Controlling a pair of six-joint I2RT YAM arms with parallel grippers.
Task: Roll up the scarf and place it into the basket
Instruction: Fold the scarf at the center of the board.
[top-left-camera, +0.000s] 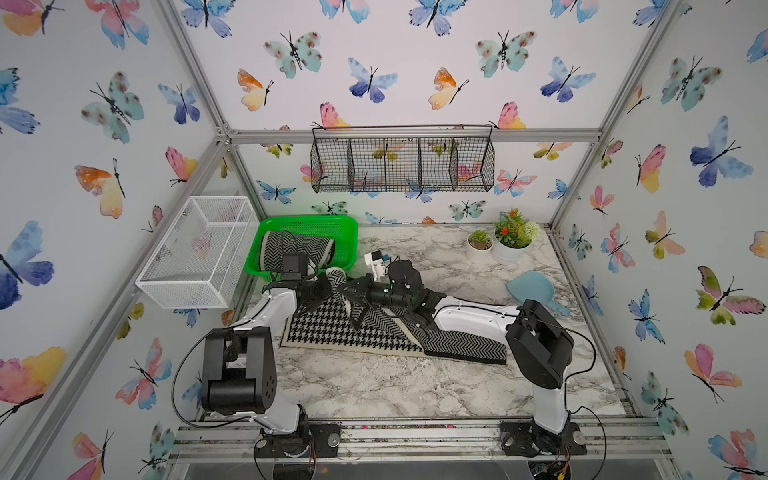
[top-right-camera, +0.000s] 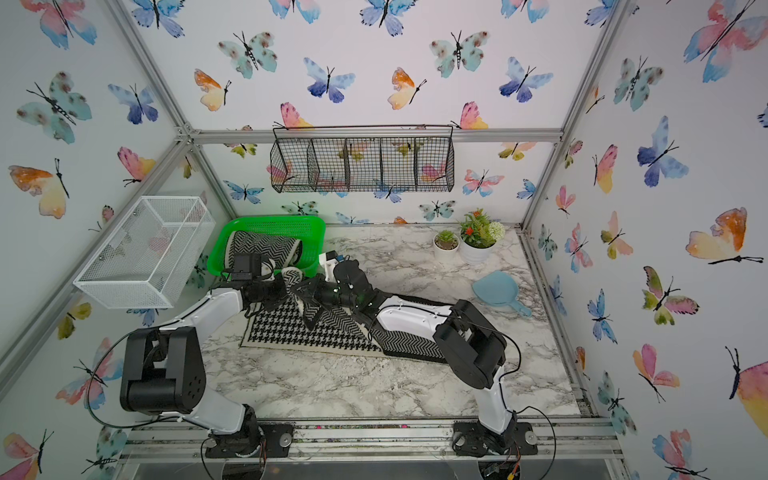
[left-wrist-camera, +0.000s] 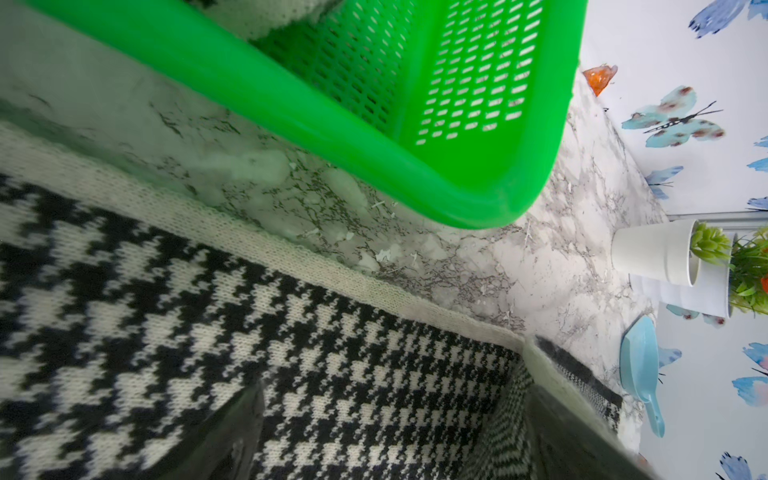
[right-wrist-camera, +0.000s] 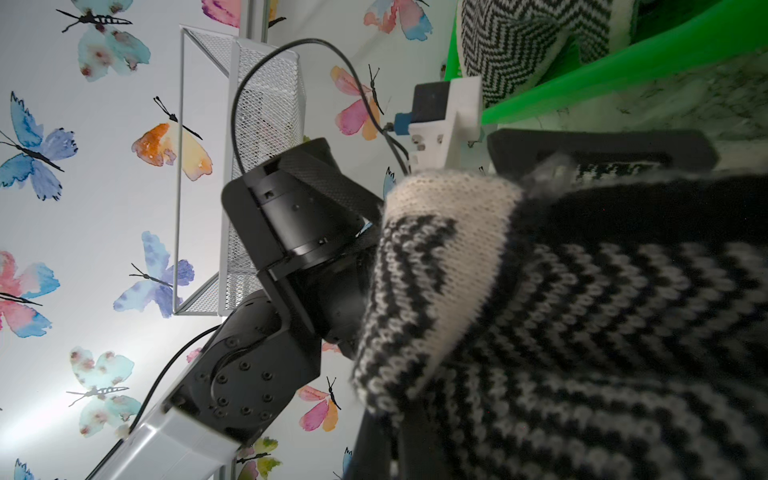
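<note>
A black-and-white scarf lies flat on the marble table, houndstooth on one face and herringbone on the other. My right gripper is shut on its far edge and holds a folded corner up off the table. My left gripper is open, its fingers spread just above the houndstooth cloth, close beside the right one. The green basket stands at the back left, just beyond both grippers. A rolled herringbone scarf lies inside it. The basket's rim fills much of the left wrist view.
A white wire-mesh box hangs on the left wall beside the basket. A black wire rack hangs on the back wall. Two potted plants and a blue scoop sit at the back right.
</note>
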